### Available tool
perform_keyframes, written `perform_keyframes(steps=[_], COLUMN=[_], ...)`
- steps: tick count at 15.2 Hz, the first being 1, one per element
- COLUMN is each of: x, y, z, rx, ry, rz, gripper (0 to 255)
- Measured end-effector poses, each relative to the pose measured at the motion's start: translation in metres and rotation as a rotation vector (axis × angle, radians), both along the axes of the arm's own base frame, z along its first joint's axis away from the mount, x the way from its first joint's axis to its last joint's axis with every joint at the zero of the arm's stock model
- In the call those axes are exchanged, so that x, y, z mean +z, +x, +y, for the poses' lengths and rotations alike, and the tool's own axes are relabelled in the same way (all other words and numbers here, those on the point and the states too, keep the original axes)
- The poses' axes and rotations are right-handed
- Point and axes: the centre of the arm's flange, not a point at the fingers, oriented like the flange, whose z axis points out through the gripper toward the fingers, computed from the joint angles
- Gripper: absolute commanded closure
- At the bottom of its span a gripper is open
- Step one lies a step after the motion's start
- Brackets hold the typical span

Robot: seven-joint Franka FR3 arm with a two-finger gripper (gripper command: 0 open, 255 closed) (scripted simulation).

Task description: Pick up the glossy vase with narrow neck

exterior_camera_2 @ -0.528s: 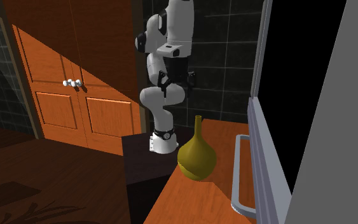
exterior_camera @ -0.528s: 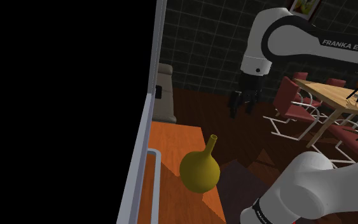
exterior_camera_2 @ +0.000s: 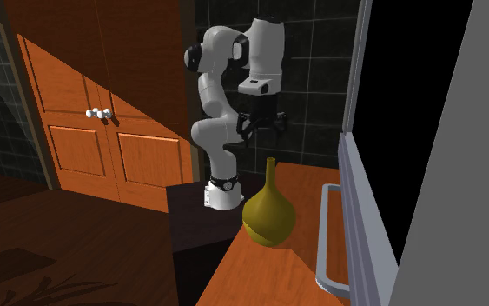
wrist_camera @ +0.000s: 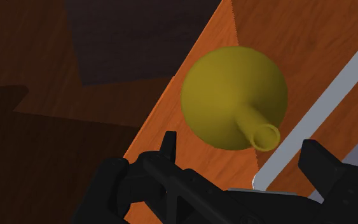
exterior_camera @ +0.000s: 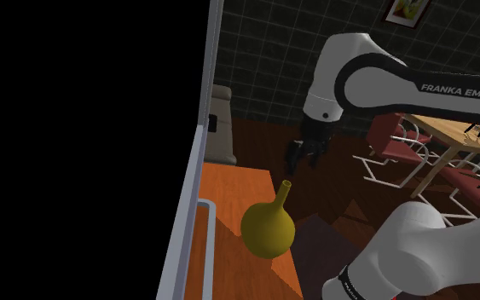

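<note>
Orange wooden tabletop (exterior_camera: 229, 192) carries the glossy olive-yellow round-bellied vase with narrow neck (exterior_camera: 268, 226) close to its edge. Black fingers (wrist_camera: 168, 145) hang spread above the neck, holding nothing. A glancing descent could tip the vase over that edge.

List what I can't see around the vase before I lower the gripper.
- Vase, its base: wrist view, hidden beneath its own round body.
- Orange counter, near end: shoulder view, cut off by the bottom edge.
- Grey rail, lower end: shoulder view, same edge.
- Gripper, finger gap: shoulder view, black against dark floor; wrist view shows them apart.
</note>
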Motion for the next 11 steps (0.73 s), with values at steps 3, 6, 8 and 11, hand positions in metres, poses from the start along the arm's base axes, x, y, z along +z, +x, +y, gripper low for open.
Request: perform_keyframes(steps=[3,6,8,11], x=[-0.019,-0.036,-0.047,-0.059], y=[0.001,0.004,0.004,0.004], z=[0.024,0.029,0.029,0.03], rx=[0.013,0.014,0.015,0.015], ry=[0.004,0.005,0.006,0.006], rz=[-0.029,-0.034,-0.035,-0.035], gripper=[0,0,0,255])
